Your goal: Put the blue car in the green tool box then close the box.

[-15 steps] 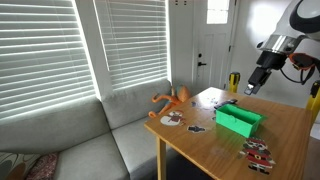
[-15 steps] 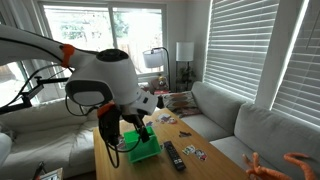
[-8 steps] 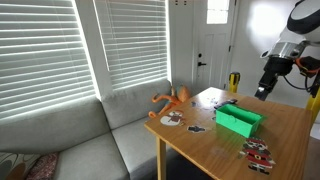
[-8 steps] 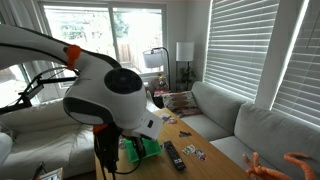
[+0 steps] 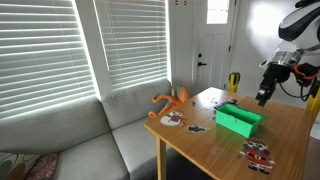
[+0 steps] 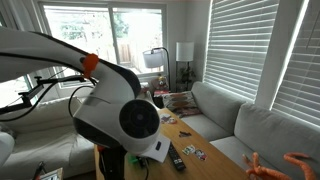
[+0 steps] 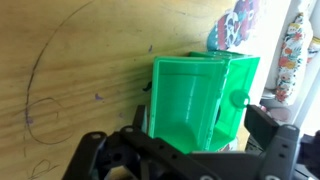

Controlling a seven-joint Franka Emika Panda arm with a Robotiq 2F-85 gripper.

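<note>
The green tool box stands open on the wooden table. In the wrist view the green tool box fills the middle, with its inside bare where I can see it and its lid raised along the right side. My gripper hangs above the end of the box. In the wrist view my gripper has its jaws wide apart, with nothing between them. I cannot make out the blue car in any view. In an exterior view my arm hides the box.
An orange figure lies at the table's far corner by the grey sofa. Red-and-white toys sit near the front edge. Small cards and a dark remote lie on the table. Patterned toys lie past the box.
My gripper has moved rightward and a little lower, from above the box to above its end. In an exterior view the arm has swung in front of the box and hidden it.
</note>
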